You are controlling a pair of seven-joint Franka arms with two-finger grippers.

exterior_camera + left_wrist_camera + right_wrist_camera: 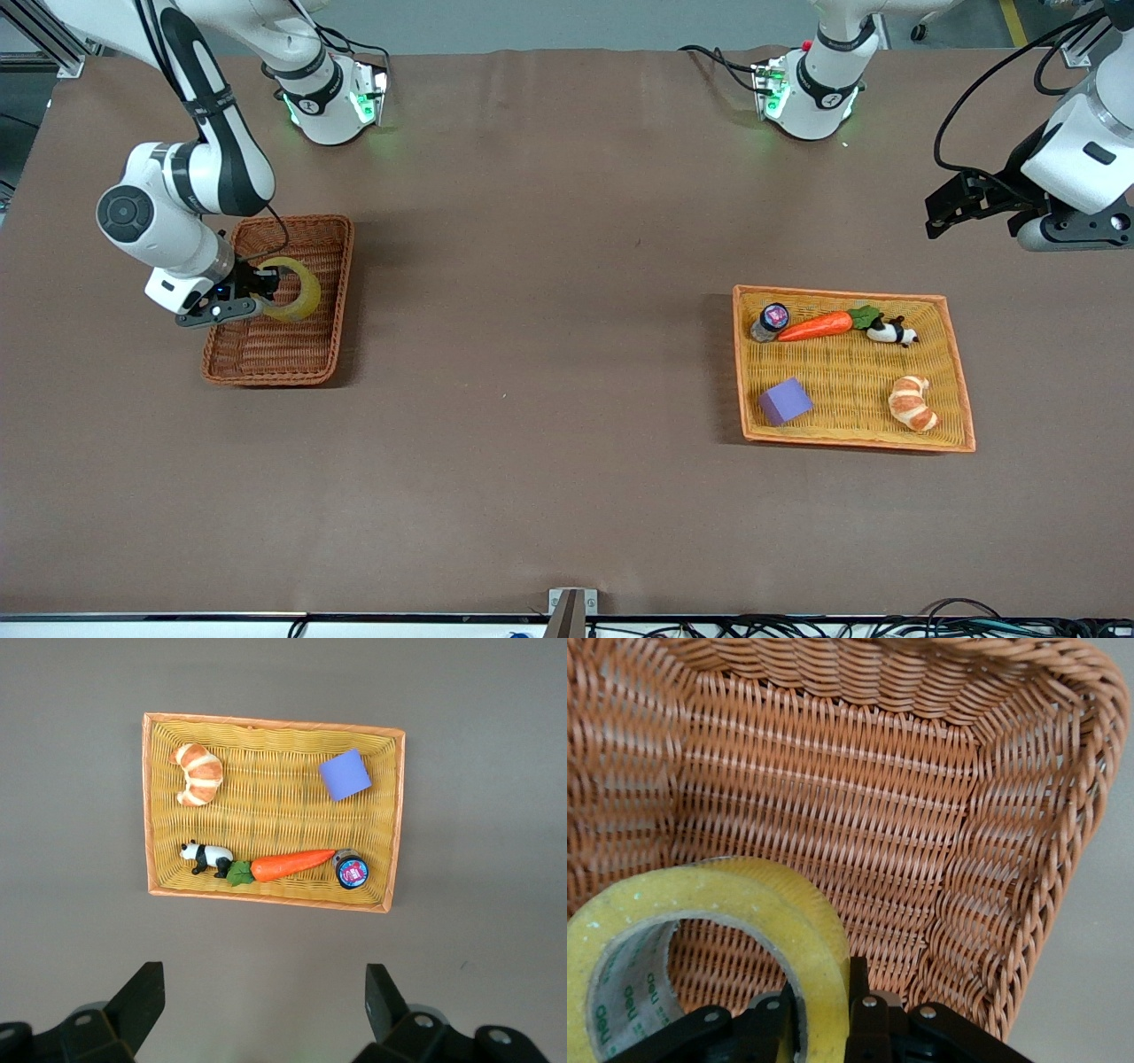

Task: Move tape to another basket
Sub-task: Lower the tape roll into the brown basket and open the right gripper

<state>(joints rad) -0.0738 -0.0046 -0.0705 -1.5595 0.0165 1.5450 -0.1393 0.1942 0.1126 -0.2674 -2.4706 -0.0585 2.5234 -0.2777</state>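
The yellowish tape roll (297,288) is held over the dark reddish-brown wicker basket (328,292) at the right arm's end of the table. My right gripper (270,285) is shut on the roll's wall, one finger inside the ring and one outside. In the right wrist view the tape (744,904) with its grey core hangs above the basket's woven floor (833,797), pinched by my right gripper (824,1010). My left gripper (939,213) is open and empty, up in the air past the orange-yellow tray at the left arm's end; its jaws stand wide apart (266,1001).
The flat orange-yellow woven tray (961,416) holds a croissant (912,403), a purple block (784,400), a carrot (819,325), a toy panda (890,331) and a small round tin (769,321). The tray also shows in the left wrist view (266,744).
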